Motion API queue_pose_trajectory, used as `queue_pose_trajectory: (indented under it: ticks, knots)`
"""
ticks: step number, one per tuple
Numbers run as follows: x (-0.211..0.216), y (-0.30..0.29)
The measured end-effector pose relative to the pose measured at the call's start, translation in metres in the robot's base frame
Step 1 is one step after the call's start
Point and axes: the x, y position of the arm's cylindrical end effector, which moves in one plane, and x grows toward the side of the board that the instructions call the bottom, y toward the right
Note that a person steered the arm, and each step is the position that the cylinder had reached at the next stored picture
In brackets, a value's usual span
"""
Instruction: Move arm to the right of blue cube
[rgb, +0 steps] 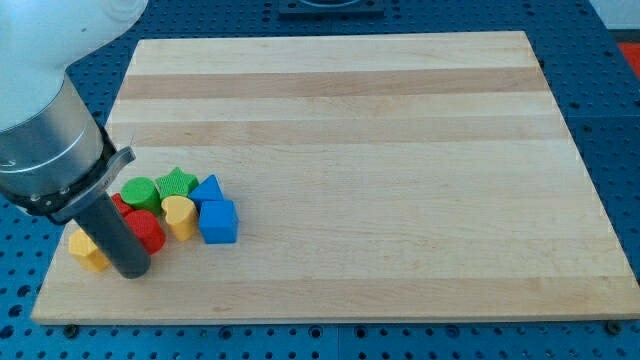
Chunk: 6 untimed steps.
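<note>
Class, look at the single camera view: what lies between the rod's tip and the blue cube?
In the camera view, the red cylinder and the yellow heart lie between my tip and the blue cube.

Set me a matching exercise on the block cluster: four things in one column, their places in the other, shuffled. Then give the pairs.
1. blue cube
2. green star
3. yellow block
4. my tip

A. cluster's far left, beside the rod
B. cluster's right end, below the blue triangle
C. top of the cluster
D. below the red blocks, left of the cube

Pairs: 1-B, 2-C, 3-A, 4-D
</note>
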Motion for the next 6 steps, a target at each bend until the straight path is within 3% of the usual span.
queue_pose_trajectory:
  ticks: [2,3,4,5,6]
  knots:
    - [0.022,0.02]
    - [0.032,0.068]
    - [0.0,0.119]
    - [-0.026,0.132]
    - [-0.026,0.132]
